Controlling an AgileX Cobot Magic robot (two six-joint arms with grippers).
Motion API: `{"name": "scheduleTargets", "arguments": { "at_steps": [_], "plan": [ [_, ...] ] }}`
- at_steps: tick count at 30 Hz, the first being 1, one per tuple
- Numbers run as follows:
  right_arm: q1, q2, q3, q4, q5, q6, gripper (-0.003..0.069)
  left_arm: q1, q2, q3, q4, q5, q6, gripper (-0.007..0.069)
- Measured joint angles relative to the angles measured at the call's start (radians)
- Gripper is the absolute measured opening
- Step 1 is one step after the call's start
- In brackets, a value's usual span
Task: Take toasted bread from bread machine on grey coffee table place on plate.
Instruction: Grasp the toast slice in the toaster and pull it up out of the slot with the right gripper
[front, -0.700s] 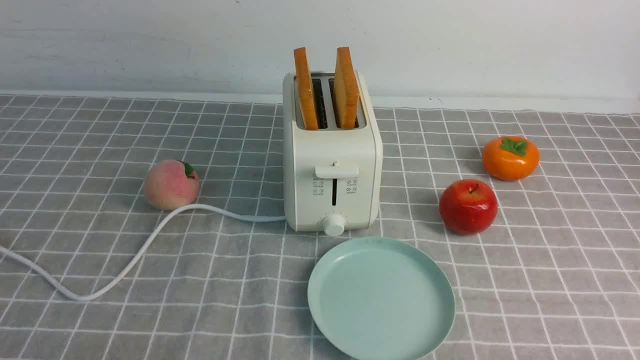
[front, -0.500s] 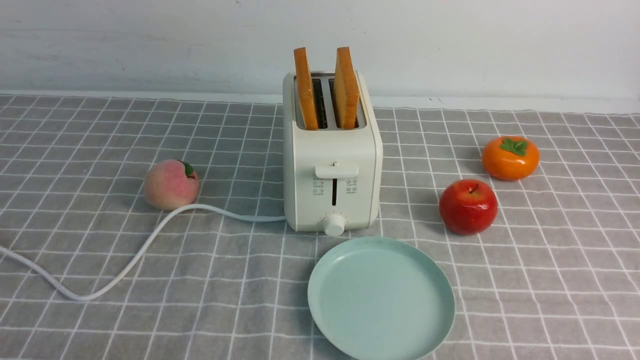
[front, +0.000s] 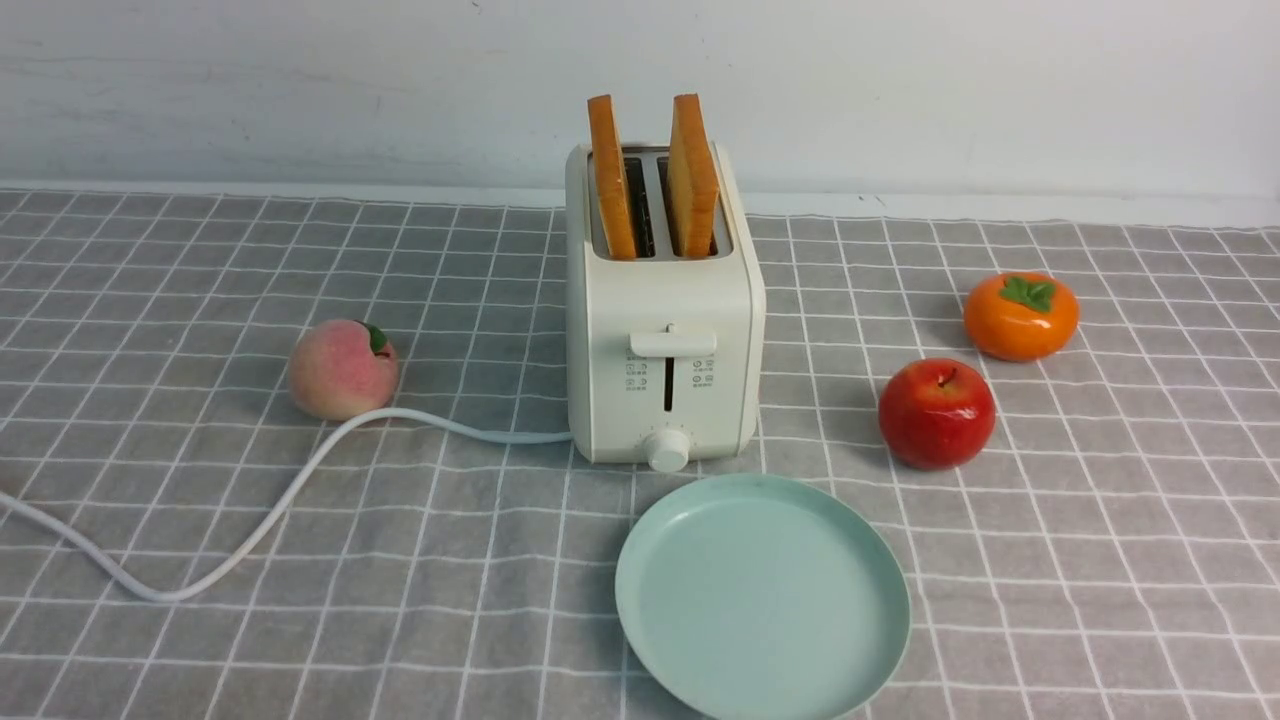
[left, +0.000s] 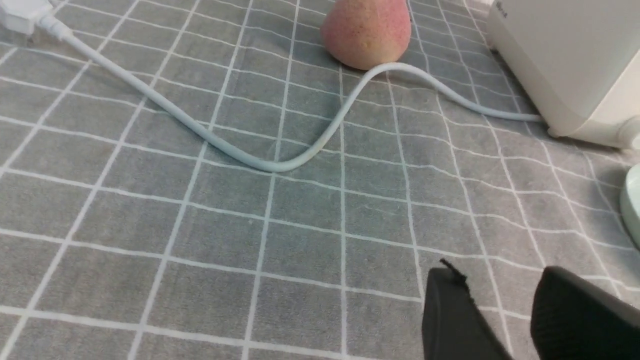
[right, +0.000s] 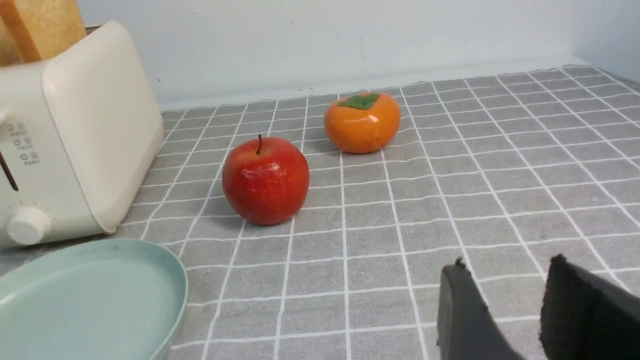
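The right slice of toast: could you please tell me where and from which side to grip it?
Grip the right slice by its upper half, which stands upright above the bread machine. Coming straight down from above looks best, jaws across its two broad faces; its lower part sits in the slot, and the left slice stands close beside.

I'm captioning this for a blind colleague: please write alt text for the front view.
A cream-white toaster holding two upright toast slices stands on a grey checked cloth, an empty mint-green plate in front. A peach and white cord lie left; a red apple and orange persimmon right.
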Motion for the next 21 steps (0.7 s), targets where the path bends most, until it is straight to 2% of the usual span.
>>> {"name": "scheduleTargets", "arguments": {
  "at_steps": [6,10,15,21],
  "plan": [
    [0.000,0.000,0.000,-0.073,-0.026,0.000,0.0240,0.000,0.000,0.000,-0.007,-0.141,0.000,0.0237],
    [0.000,0.000,0.000,-0.156,-0.131,0.000,0.0240,0.000,0.000,0.000,-0.010,-0.239,0.000,0.0237],
    [0.000,0.000,0.000,-0.163,-0.260,0.000,0.0240,0.000,0.000,0.000,-0.011,-0.318,0.000,0.0238],
    [0.000,0.000,0.000,-0.164,-0.271,0.000,0.0240,0.000,0.000,0.000,-0.012,-0.321,0.000,0.0238]
  ]
}}
